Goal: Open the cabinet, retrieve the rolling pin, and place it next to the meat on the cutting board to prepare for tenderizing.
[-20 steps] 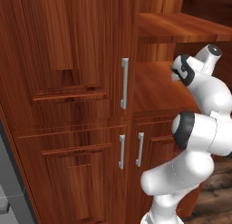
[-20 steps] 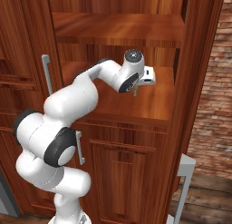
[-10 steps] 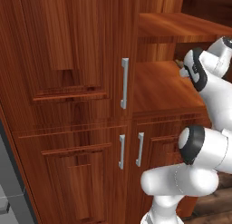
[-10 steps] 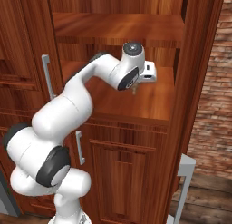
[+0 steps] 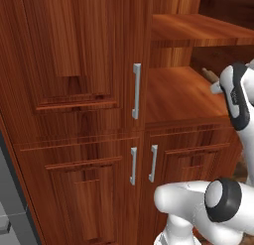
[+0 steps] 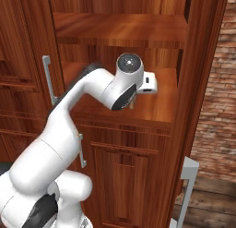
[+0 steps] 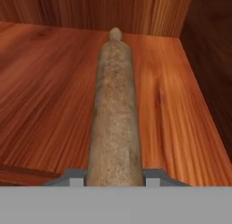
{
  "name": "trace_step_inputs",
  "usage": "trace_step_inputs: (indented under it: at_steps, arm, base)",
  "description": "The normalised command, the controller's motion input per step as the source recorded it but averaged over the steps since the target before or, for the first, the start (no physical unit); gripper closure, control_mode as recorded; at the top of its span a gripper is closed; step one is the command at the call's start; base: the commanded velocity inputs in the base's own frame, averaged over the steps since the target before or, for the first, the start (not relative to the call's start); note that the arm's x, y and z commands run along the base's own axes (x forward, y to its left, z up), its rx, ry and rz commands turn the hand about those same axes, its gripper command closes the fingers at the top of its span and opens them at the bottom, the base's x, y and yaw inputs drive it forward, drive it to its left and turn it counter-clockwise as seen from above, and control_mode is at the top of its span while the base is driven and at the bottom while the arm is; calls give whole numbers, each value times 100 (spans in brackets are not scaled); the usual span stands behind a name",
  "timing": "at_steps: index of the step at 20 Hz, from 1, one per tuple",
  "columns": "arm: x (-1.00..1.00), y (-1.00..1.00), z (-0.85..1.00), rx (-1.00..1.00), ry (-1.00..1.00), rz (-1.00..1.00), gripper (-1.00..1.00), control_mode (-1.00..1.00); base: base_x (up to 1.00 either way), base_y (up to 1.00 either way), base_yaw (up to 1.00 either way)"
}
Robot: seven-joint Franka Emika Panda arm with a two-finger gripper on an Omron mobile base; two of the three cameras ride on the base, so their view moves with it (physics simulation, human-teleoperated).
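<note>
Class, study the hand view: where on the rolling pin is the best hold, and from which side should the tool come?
Grip the rolling pin across its thick barrel, not the narrow end knob. Come from above, one finger either side. The tool is already shut there.

Red brick wall (image 6: 212, 84), dark wood plank floor (image 6: 212, 199), shorter lower doors (image 5: 89, 189)

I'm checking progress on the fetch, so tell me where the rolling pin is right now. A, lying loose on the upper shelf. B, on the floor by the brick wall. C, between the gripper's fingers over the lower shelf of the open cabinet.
C: in the hand view the rolling pin runs out from between the gripper fingers, above the lower shelf of the cabinet.
</note>
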Motion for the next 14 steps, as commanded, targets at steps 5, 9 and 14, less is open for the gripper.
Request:
trace_step_inputs:
  at_steps: [5,9,14]
  arm:
    - [-82,22,21,0,-2,0,100,-100]
    - [-56,32,34,0,0,0,100,-100]
    - [-25,31,12,0,0,0,100,-100]
  base:
    - [0,0,0]
    - [0,0,0]
    - [0,0,0]
